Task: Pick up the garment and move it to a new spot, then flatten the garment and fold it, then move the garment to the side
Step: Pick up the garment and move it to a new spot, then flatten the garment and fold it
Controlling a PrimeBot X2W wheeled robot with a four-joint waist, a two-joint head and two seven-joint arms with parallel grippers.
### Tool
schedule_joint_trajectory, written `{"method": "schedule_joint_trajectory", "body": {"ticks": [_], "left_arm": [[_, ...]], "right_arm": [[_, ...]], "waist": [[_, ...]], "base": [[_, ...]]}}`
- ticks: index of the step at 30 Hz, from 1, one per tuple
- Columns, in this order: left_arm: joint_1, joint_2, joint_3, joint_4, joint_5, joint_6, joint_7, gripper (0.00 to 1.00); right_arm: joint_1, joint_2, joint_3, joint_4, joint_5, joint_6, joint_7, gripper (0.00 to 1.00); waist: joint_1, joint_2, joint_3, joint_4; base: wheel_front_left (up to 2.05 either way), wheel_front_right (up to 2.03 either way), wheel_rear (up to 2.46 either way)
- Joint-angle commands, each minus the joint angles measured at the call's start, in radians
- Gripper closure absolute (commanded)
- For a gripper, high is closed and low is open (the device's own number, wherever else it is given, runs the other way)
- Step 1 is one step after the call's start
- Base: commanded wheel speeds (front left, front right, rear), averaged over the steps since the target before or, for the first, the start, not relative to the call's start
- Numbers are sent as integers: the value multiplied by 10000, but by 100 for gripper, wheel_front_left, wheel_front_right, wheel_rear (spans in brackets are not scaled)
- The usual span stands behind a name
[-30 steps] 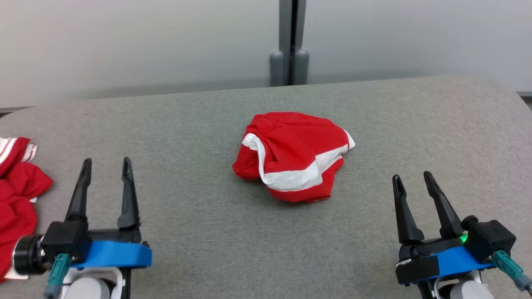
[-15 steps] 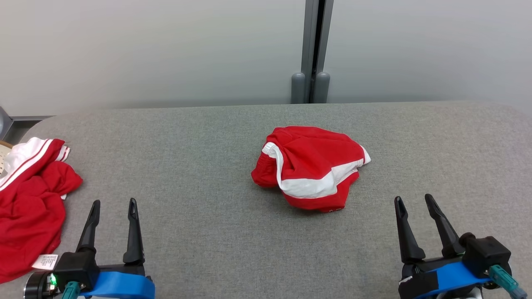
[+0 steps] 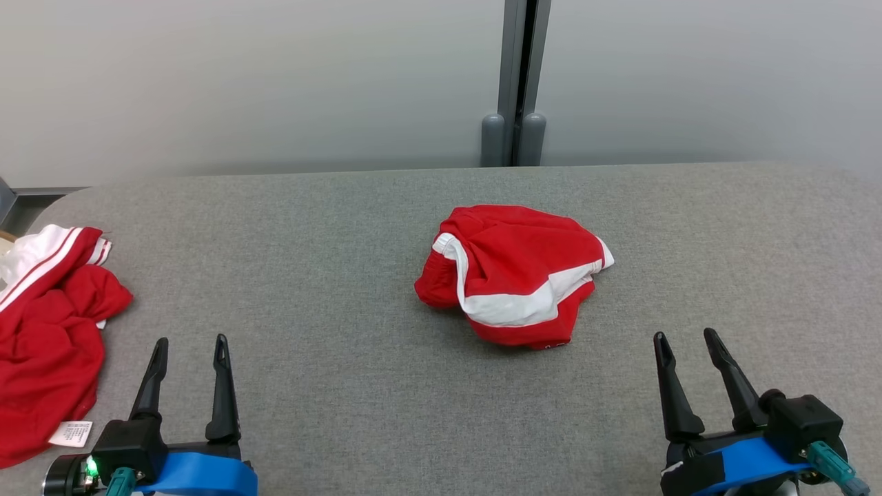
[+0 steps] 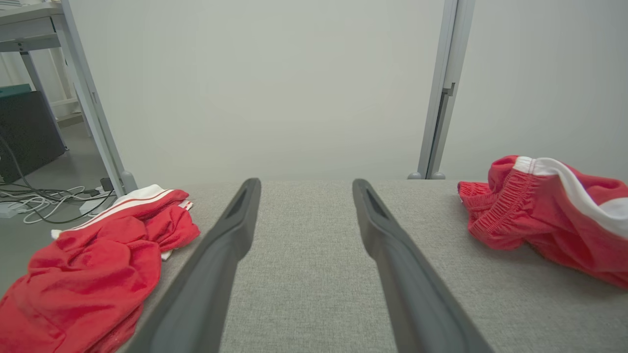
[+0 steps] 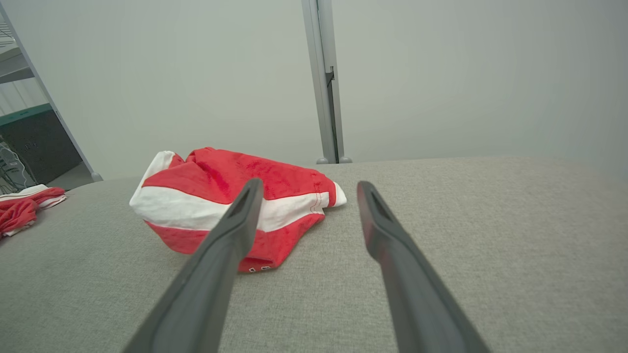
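A crumpled red garment (image 3: pixel 513 272) with white bands lies bunched in the middle of the grey table (image 3: pixel 344 227). It shows at the right of the left wrist view (image 4: pixel 544 215) and left of centre in the right wrist view (image 5: pixel 221 196). My left gripper (image 3: pixel 190 344) hovers open near the front left, well short of the garment. My right gripper (image 3: pixel 686 337) stands open at the front right, nothing between its fingers. Both pairs of fingers (image 4: pixel 235 220) (image 5: pixel 378 215) point toward the far wall.
A second red and white garment (image 3: pixel 48 324) lies heaped at the table's left edge, with a white label showing; it appears too in the left wrist view (image 4: pixel 93 260). A grey post (image 3: pixel 515 83) stands behind the table. Beyond the left edge are a table leg (image 4: pixel 93 108) and floor cables (image 4: pixel 44 201).
The head camera has shifted, so the whole scene sits lower and further right than a second ago. Both grippers stay open and the central garment lies as before.
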State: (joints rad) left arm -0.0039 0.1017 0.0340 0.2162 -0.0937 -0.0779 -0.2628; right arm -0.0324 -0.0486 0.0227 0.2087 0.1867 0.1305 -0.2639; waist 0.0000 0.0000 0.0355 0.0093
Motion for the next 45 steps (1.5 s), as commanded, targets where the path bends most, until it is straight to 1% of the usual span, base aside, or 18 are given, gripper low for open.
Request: {"method": "schedule_joint_trajectory", "body": {"ticks": [1, 23, 30, 33, 37, 41, 45], "left_arm": [[-154, -25, 75, 25, 88, -35, -30, 0], [-247, -224, 396, 98, 219, -267, -30, 0], [-768, -302, 219, 188, -26, -380, -30, 0], [-1493, -308, -114, 266, -114, -454, -30, 0], [-2730, -176, -865, 616, -149, -529, -30, 0], [-3963, -9, -1853, 1216, -347, -553, -30, 0], [-4969, 280, -2740, 1905, -627, -517, -29, 0]], "right_arm": [[-100, -32, -8, 30, -10, 5, -9, 0], [-262, -32, 11, 169, 29, 5, -9, 0], [-389, -33, 63, 105, -24, 5, -9, 0], [-490, -32, 118, 52, -54, 5, -9, 0], [-663, -32, 238, -15, -70, 5, -8, 0], [-815, -33, 265, -96, 29, 5, -9, 0], [-959, -30, 308, -138, 119, 5, -9, 0]], "waist": [[0, 0, 24, -10], [0, 0, 85, -167], [0, 0, 233, -249], [0, 0, 416, -330], [0, 0, 733, -560], [0, 0, 1035, -882], [0, 0, 1308, -1275]], "base": [[0, 0, 0], [0, 0, 0], [0, 0, 0], [0, 0, 0], [0, 0, 0], [0, 0, 0], [0, 0, 0]]}}
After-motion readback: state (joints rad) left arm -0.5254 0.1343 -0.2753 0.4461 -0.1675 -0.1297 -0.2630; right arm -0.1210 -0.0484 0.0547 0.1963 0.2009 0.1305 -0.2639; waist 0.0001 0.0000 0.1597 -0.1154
